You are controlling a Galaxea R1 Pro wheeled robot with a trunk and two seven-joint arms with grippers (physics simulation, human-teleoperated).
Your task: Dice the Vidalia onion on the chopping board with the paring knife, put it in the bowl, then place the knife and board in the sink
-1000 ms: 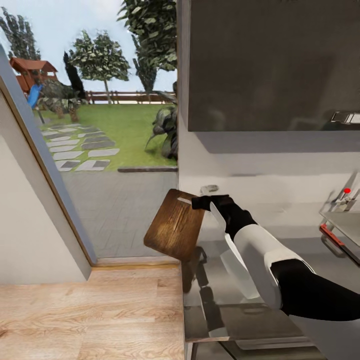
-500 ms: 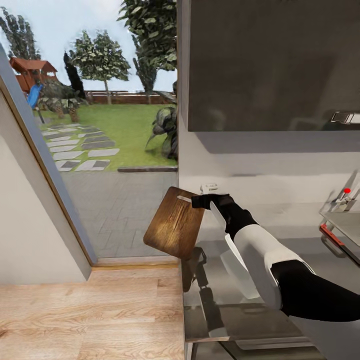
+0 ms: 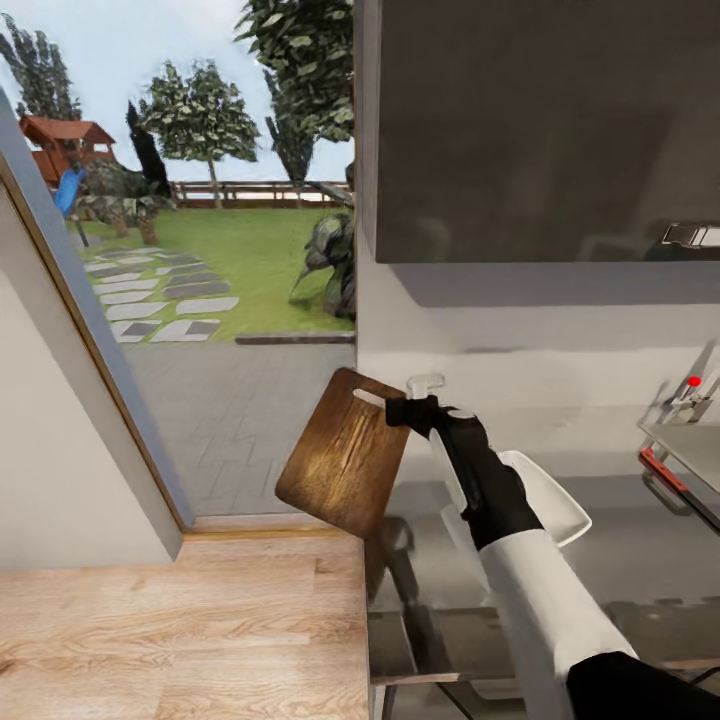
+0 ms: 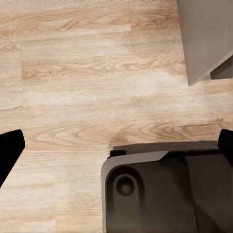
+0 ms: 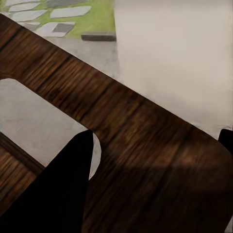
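My right gripper (image 3: 399, 409) is shut on the handle-slot end of the dark brown chopping board (image 3: 343, 452). The board hangs tilted in the air past the left end of the grey countertop (image 3: 610, 560). In the right wrist view the board (image 5: 145, 145) is close up, with one black finger (image 5: 63, 189) lying across it beside the slot. A white square bowl (image 3: 548, 503) sits on the countertop behind my right forearm. The sink (image 3: 690, 450), with its red-knobbed tap (image 3: 693, 384), is at the far right edge. My left gripper (image 4: 116, 145) is open over the wooden floor. The Vidalia onion and paring knife are out of view.
A grey wall cabinet (image 3: 540, 130) hangs above the countertop. To the left, a doorway (image 3: 230, 300) opens onto a paved yard and garden. Light wooden floor (image 3: 180, 630) lies below the board. My dark base (image 4: 160, 194) is under the left gripper.
My right arm has swung over, and the board has shifted slightly left and up. The forearm has moved partly off the white bowl, whose right part now shows. The camera has not moved.
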